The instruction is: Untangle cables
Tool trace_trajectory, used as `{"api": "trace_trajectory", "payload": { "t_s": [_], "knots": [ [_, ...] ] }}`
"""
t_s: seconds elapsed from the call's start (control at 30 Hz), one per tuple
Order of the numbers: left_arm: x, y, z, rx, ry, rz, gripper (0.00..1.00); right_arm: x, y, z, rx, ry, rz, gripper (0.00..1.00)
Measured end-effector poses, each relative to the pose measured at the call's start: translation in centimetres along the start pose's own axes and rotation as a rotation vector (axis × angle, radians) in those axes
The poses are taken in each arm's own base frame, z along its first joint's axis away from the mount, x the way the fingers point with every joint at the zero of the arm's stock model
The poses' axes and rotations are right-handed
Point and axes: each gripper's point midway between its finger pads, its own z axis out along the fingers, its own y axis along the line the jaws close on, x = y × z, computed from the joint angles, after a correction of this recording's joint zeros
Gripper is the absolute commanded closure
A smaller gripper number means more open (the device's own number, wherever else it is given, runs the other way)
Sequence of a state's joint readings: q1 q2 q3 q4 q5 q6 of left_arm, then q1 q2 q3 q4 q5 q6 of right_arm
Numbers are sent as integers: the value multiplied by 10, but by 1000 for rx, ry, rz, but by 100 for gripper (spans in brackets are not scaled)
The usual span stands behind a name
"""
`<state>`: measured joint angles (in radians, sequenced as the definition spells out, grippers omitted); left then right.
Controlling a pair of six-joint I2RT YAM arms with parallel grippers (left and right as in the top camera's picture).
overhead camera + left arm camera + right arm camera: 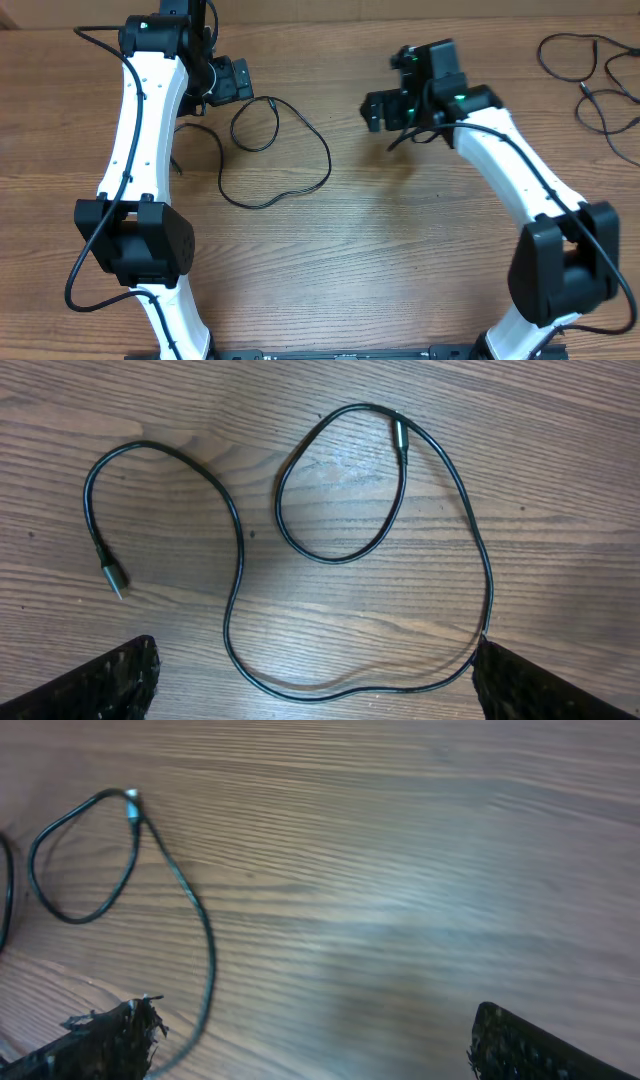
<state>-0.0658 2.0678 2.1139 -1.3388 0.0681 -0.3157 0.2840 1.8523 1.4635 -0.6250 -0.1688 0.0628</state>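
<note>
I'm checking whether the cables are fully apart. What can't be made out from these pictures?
Overhead: the centre cable runs partly under the left arm.
Overhead: the corner cable is cut off by the right edge; its plugs are too small, and one cord or several is unclear.
Right wrist: the centre cable is blurred and cut off by the left edge.

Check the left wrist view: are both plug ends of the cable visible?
Yes: the left plug end lies free on the table, and the other plug end sits atop the cable's small loop.
</note>
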Motion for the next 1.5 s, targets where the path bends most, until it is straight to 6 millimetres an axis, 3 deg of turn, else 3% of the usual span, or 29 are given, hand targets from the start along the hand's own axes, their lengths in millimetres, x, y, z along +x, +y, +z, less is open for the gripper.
{"api": "trace_trajectory", "payload": {
  "t_s": [0.23,0.4,0.73,1.0,1.17,1.23,1.5],
  "knots": [
    [0,0,0,0,0,0,0,-2,31,40,-54,-30,-109,0],
    [0,0,0,0,0,0,0,8,57,75,-92,-31,-208,0],
    [0,0,0,0,0,0,0,10,113,113,-173,-124,-327,1],
    [0,0,0,0,0,0,0,8,116,136,-182,-173,-341,4],
    [0,0,0,0,0,0,0,24,109,162,-176,-148,-340,7],
    [0,0,0,0,-1,0,0,22,109,165,-180,-167,-346,7],
    [0,0,0,0,0,0,0,20,110,165,-181,-176,-347,29]
  ]
}}
